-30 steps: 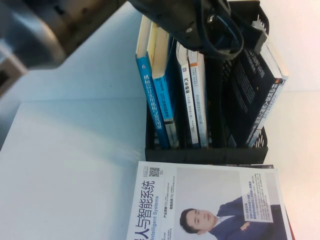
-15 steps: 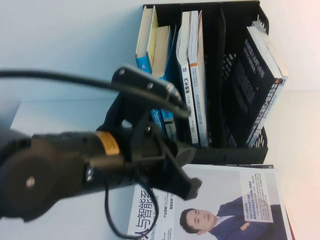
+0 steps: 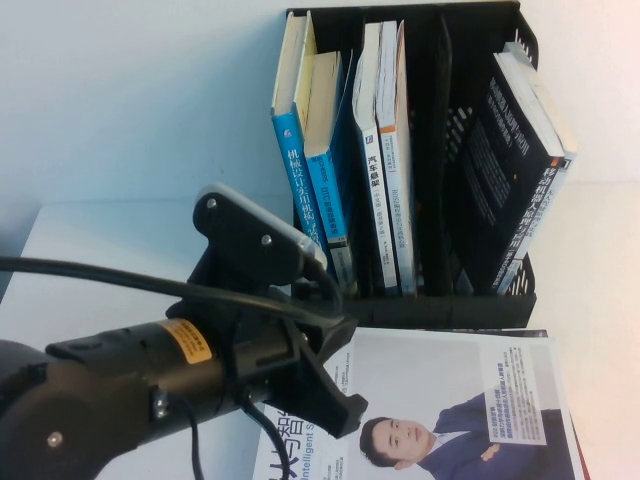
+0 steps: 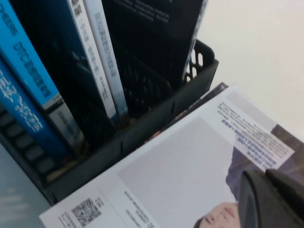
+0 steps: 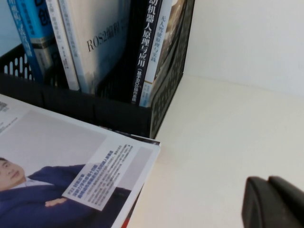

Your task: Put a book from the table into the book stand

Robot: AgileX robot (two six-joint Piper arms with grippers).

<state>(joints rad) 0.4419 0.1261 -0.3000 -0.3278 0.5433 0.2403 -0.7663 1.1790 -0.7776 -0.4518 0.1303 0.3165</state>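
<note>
The black-covered book (image 3: 510, 170) stands leaning in the rightmost slot of the black book stand (image 3: 420, 310). It also shows in the left wrist view (image 4: 156, 28), and its dark spine shows in the right wrist view (image 5: 142, 52). My left gripper (image 4: 273, 202) is shut and empty, hovering over the white-covered book; its arm (image 3: 180, 370) fills the lower left of the high view. My right gripper (image 5: 273, 204) is shut and empty above bare table (image 5: 218, 142), right of the stand (image 5: 114, 114). It is out of the high view.
A white-covered book with a suited man's portrait (image 3: 450, 400) lies flat on the table in front of the stand. Blue-spined books (image 3: 310, 180) and slim white ones (image 3: 385, 160) fill the stand's left and middle slots. White tabletop (image 3: 120, 260) lies left of the stand.
My left arm swung from above the stand at the top of the high view down to the lower left, and now sits lower over the white book's left side. The books have not moved.
</note>
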